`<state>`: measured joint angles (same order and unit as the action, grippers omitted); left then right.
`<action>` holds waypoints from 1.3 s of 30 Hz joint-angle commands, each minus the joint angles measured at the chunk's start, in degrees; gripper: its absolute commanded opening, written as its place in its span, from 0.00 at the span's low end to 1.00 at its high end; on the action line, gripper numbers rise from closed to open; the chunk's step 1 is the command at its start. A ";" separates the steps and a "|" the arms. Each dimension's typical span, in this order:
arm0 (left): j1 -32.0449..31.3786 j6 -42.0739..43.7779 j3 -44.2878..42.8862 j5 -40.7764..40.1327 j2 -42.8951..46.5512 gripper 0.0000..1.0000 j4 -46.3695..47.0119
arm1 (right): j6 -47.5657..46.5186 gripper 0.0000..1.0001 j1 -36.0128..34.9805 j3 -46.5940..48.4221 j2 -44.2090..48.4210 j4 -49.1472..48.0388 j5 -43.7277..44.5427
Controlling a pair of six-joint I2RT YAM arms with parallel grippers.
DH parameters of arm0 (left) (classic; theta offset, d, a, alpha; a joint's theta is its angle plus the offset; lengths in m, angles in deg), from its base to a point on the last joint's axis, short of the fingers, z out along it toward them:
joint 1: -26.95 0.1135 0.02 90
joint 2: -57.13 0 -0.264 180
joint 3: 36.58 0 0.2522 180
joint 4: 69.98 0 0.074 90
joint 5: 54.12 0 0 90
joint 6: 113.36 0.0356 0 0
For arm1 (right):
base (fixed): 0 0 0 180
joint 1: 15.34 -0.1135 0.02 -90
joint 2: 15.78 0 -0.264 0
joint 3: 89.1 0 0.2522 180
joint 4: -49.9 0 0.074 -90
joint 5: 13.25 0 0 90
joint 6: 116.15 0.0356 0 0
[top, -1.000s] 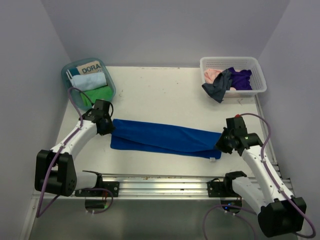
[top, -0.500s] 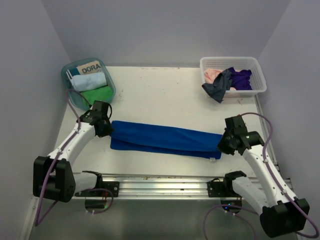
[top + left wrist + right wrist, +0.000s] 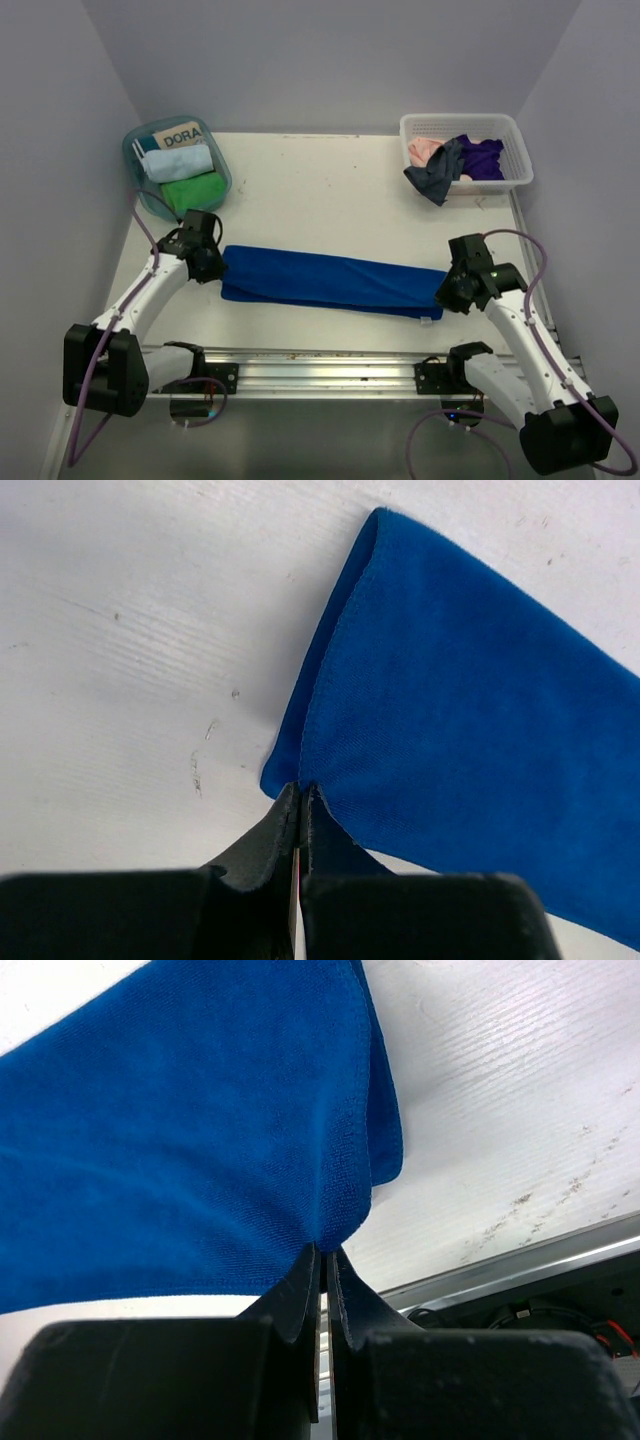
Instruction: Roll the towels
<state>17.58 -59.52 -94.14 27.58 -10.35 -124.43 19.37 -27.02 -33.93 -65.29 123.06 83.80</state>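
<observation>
A royal blue towel (image 3: 330, 280) lies folded into a long band across the table's middle, with a small white tag (image 3: 428, 320) at its near right corner. My left gripper (image 3: 212, 266) is shut on the band's left end. In the left wrist view that gripper (image 3: 302, 790) pinches a corner of the blue cloth (image 3: 470, 720). My right gripper (image 3: 447, 292) is shut on the right end; the right wrist view shows the gripper (image 3: 325, 1250) pinching the cloth's (image 3: 180, 1130) edge. More towels sit in the two containers at the back.
A clear tub (image 3: 135, 150) at the back left holds rolled light blue (image 3: 178, 163) and green (image 3: 195, 189) towels and a "DORA" card. A white basket (image 3: 505, 128) at the back right holds pink, grey and purple cloths. A metal rail (image 3: 320, 362) runs along the near edge.
Both grippers have drawn the towel's far layer toward the near edge, so the band is narrower. The left arm shifted nearer and leftward; the right moved slightly nearer.
</observation>
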 commanded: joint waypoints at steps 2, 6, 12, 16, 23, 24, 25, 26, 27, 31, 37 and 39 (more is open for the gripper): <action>0.58 -2.59 2.56 1.44 0.07 0.00 2.10 | 1.77 0.00 -0.09 -1.33 -0.49 -1.21 0.95; 0.58 -2.69 3.19 2.66 -1.07 0.00 2.71 | 1.86 0.01 -0.18 -1.94 -0.58 -2.44 0.25; 0.58 -1.11 0.29 3.64 -0.99 0.54 2.98 | -0.51 0.45 -0.18 0.95 -1.28 -4.11 1.91; 0.40 0.56 -2.52 5.04 -0.89 0.50 5.96 | -2.01 0.38 -0.18 2.71 -3.82 -9.20 3.06; -5.74 0.83 -5.42 8.91 -10.55 0.42 15.19 | -5.61 0.19 0.61 2.71 -17.00 -20.27 2.44; -6.88 0.57 -5.52 9.35 -13.96 0.42 16.33 | -6.40 0.17 0.78 2.63 -19.63 -21.07 2.36; -6.98 0.48 -5.43 9.70 -15.56 0.42 16.95 | -6.93 0.17 1.31 2.54 -20.70 -21.60 2.27; -7.07 0.30 -4.91 9.44 -18.01 0.42 17.91 | -7.19 0.16 1.40 2.28 -21.75 -22.56 3.22; -7.07 0.13 -4.47 8.92 -18.90 0.42 18.44 | -8.33 0.15 1.66 2.10 -23.85 -23.18 3.41; -5.23 -1.80 -2.27 7.50 -22.78 0.42 19.33 | -9.83 0.11 1.58 1.22 -28.16 -25.29 4.03; -0.04 -2.07 2.04 8.47 -23.57 0.42 19.34 | -8.17 0.12 -0.97 -2.82 -32.83 -29.95 0.96; -0.04 -2.33 2.04 5.57 -24.10 0.42 17.14 | -6.42 0.12 -3.07 -3.35 -33.89 -31.27 0.51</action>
<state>16.18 -62.41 -95.34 40.35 -31.27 -104.21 10.91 -27.44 -34.76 -96.40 96.22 86.27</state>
